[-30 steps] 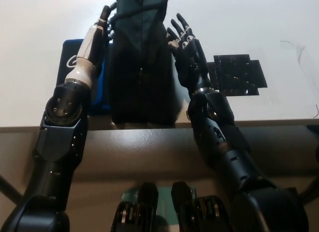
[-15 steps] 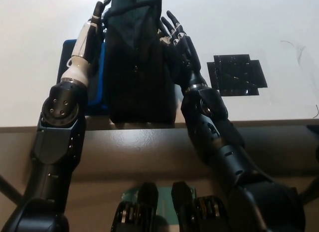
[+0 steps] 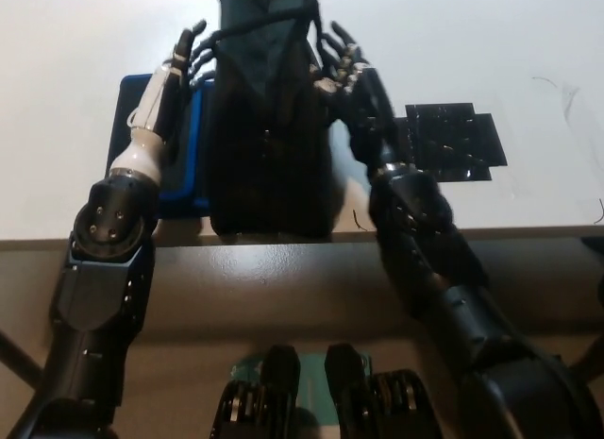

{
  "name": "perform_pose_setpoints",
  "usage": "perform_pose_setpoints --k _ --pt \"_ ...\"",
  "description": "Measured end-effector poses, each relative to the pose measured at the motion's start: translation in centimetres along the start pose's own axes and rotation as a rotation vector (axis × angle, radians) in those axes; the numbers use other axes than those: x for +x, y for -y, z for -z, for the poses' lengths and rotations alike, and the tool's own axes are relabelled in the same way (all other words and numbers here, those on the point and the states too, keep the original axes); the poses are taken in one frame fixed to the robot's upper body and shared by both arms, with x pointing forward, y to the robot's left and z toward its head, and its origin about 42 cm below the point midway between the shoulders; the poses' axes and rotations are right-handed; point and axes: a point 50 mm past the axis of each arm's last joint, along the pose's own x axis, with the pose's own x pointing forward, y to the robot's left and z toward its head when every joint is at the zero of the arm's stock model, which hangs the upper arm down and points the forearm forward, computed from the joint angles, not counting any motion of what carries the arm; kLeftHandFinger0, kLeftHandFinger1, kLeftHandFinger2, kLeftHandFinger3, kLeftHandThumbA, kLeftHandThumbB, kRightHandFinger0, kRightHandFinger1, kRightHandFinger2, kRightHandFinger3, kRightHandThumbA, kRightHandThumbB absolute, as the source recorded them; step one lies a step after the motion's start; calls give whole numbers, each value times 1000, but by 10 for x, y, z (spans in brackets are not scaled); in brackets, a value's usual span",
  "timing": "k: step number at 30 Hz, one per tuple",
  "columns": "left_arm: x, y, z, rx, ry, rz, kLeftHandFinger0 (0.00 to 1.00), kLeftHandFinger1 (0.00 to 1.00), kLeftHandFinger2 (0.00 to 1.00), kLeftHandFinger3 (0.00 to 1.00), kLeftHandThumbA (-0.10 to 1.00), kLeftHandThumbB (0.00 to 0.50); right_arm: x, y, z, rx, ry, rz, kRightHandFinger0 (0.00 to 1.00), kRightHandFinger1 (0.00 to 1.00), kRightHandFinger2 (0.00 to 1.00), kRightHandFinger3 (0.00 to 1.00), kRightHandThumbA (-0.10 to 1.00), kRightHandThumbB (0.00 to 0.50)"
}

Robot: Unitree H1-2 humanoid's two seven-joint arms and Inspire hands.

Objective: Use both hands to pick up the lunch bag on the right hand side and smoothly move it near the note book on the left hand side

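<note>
The dark lunch bag [image 3: 269, 127] at upper centre is flanked by the left hand [image 3: 179, 66] and right hand [image 3: 344, 66], fingers spread; the blue notebook [image 3: 189, 175] lettering cannot be read

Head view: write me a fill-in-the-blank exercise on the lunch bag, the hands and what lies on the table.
1. The dark lunch bag stands between the white left hand and the ____ right hand.
2. The notebook under the left arm is ____ in colour.
3. A patch of black tape lies on the ____ table.

Missing words: black; blue; white
</note>
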Motion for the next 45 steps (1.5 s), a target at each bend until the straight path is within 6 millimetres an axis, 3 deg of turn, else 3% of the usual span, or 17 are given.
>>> perform_pose_setpoints --k 1,2,7,10,12,13,16,19,22,26,32,33,34,38,41,45 --pt "-3 -1 1 4 -1 0 1000 1000 1000 1000 1000 324 -2 6 -2 -15 14 6 1000 1000 1000 1000 1000 318" --pt "-7 -1 4 7 -7 0 1000 1000 1000 1000 1000 361 -6 13 -2 -27 26 15 1000 1000 1000 1000 1000 313" --pt "-27 -2 13 11 -21 0 1000 1000 1000 1000 1000 320 -27 38 -4 -51 81 55 1000 1000 1000 1000 1000 320" --pt "-39 -2 17 9 -27 0 1000 1000 1000 1000 1000 303 -40 51 -7 -62 112 72 1000 1000 1000 1000 1000 357" --pt "-47 -3 22 7 -38 0 1000 1000 1000 1000 1000 318 -51 61 -7 -71 121 86 1000 1000 1000 1000 1000 341" --pt "-50 -3 23 6 -40 0 1000 1000 1000 1000 1000 304 -53 63 -8 -74 128 89 1000 1000 1000 1000 1000 309" --pt "-62 -4 26 1 -43 -1 1000 1000 1000 1000 1000 270 -69 78 -13 -92 156 107 1000 1000 1000 1000 1000 330" --pt "-80 -6 29 -1 -45 -8 1000 1000 1000 1000 1000 243 -89 93 -15 -115 172 128 1000 1000 1000 1000 1000 307" --pt "-99 -9 31 -1 -45 -17 1000 1000 1000 1000 1000 286 -111 107 -16 -138 182 147 1000 1000 1000 1000 1000 307" --pt "-130 -15 32 4 -44 -27 1000 1000 1000 1000 1000 295 -147 124 -16 -172 185 170 1000 1000 1000 1000 1000 330" --pt "-185 -32 32 38 -57 -36 1000 1000 1000 1000 1000 252 -207 140 -18 -221 183 193 1000 1000 1000 1000 1000 280" --pt "-185 -32 32 38 -57 -36 1000 1000 1000 1000 1000 247 -207 140 -18 -221 183 193 1000 1000 1000 1000 1000 269" --pt "-204 -39 32 47 -68 -45 1000 1000 1000 1000 1000 256 -227 143 -19 -236 178 198 1000 1000 1000 1000 1000 269" --pt "-239 -51 29 62 -73 -67 1000 1000 1000 1000 1000 231 -262 147 -28 -271 178 189 1000 1000 1000 1000 1000 258" --pt "-256 -57 25 71 -50 -76 1000 1000 1000 1000 1000 229 -281 150 -32 -294 169 174 1000 1000 1000 1000 1000 269" --pt "-262 -60 25 76 -29 -84 1000 1000 1000 1000 1000 232 -288 151 -23 -291 136 158 1000 1000 1000 1000 1000 259"
